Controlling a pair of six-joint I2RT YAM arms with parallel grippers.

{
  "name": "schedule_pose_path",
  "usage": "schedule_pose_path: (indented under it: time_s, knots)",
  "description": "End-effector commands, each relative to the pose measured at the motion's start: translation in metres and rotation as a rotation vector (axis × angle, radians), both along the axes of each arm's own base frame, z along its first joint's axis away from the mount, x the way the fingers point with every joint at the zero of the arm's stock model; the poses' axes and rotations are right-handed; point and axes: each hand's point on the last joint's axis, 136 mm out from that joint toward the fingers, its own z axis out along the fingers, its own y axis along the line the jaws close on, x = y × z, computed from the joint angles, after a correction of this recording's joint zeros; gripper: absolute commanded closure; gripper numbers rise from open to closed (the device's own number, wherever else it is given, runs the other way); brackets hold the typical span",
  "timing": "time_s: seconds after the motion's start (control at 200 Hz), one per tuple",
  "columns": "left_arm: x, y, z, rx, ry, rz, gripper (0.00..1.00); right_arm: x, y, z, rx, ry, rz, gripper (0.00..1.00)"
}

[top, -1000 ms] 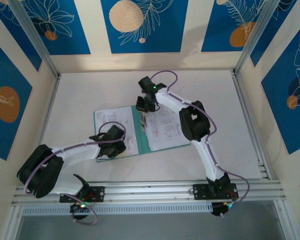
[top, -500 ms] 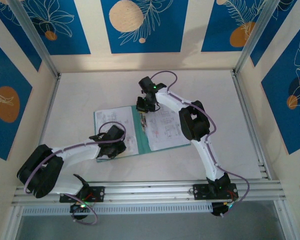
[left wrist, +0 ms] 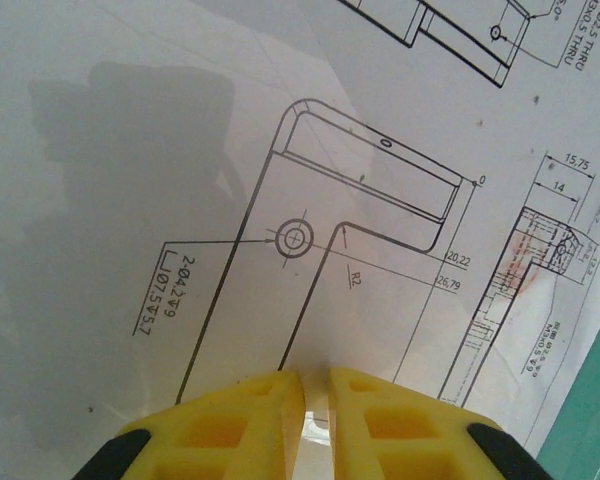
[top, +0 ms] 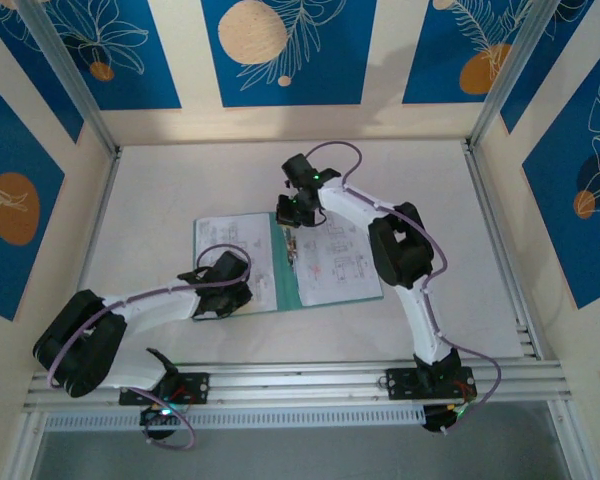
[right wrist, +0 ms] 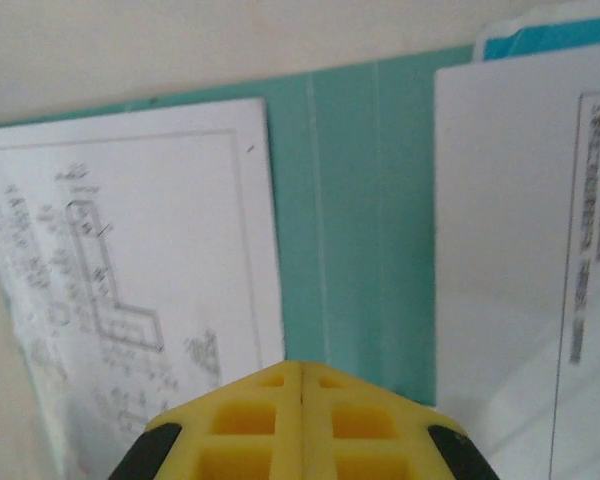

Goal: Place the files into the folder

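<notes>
Two grippers worked over the folder (top: 286,275), which lay open like a book near the middle of the table (top: 180,180), its teal spine running from 12 o'clock to 6 o'clock in the top view. The files were already on it. One printed sheet (top: 230,240) lay on the half at 9 o'clock of the spine, and another sheet (top: 335,260) lay on the half at 3 o'clock.

The left gripper (top: 223,285) sat low over the 6 o'clock part of the 9 o'clock sheet. In its wrist view, the yellow fingertips of the left gripper (left wrist: 316,385) stood almost together with a thin slit between them. Just beyond them lay a technical drawing (left wrist: 280,150) of an L-shaped part. They were not pinching the paper. A sliver of teal folder (left wrist: 590,420) showed at 4 o'clock in that picture.

The right gripper (top: 292,222) was at the 12 o'clock end of the spine. From its wrist camera, the right gripper (right wrist: 302,375) had its yellow fingers pressed flat together with nothing between them, above the bare teal strip (right wrist: 350,200). The drawing sheet (right wrist: 160,250) lay at 9 o'clock of that strip and a text sheet (right wrist: 510,250) at 3 o'clock. A light-blue edge (right wrist: 550,35) peeked out behind the text sheet at 1 o'clock.
</notes>
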Motion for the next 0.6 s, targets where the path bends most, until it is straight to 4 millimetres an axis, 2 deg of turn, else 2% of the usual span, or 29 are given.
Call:
schedule_pose_path:
  time_s: [0.0,0.25,0.415,0.595]
  knots:
    - [-0.031,0.023,-0.029,0.073,0.132,0.028,0.83,-0.021,0.009,0.021,0.046,-0.008,0.04,0.94]
    - [-0.029,0.022,-0.029,0.064,0.127,0.035,0.83,-0.062,0.009,0.028,0.074,0.0,0.041,0.94]
    - [-0.029,0.021,-0.03,0.057,0.127,0.038,0.83,-0.082,-0.003,0.032,0.084,0.007,0.005,0.93]
    - [-0.029,0.021,-0.03,0.047,0.123,0.046,0.83,-0.095,-0.022,0.051,0.09,-0.008,-0.064,0.93]
